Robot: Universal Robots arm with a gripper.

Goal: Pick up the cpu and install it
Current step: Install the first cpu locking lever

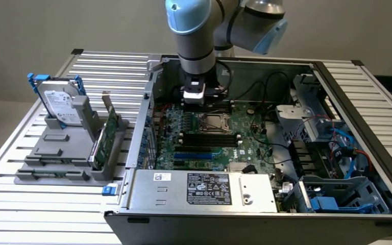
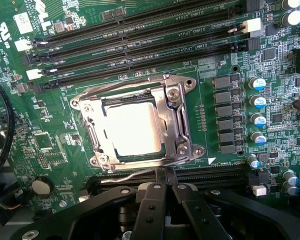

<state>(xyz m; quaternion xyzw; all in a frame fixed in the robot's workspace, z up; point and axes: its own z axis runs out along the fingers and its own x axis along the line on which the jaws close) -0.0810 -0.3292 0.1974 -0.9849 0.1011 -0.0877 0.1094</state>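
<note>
Resting in the socket (image 2: 179, 116), cpu (image 2: 132, 129) lies beside closed pincer (image 2: 165, 175).

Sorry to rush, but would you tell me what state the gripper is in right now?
Gripper: shut, holding nothing visible, near the socket with the cpu in it.

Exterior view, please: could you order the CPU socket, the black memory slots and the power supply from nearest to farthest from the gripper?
1. CPU socket: on the motherboard, right beside the gripper.
2. Black memory slots: the rows just past the socket, on the side toward the camera.
3. Power supply: the silver labelled box at the case's near edge.
</note>
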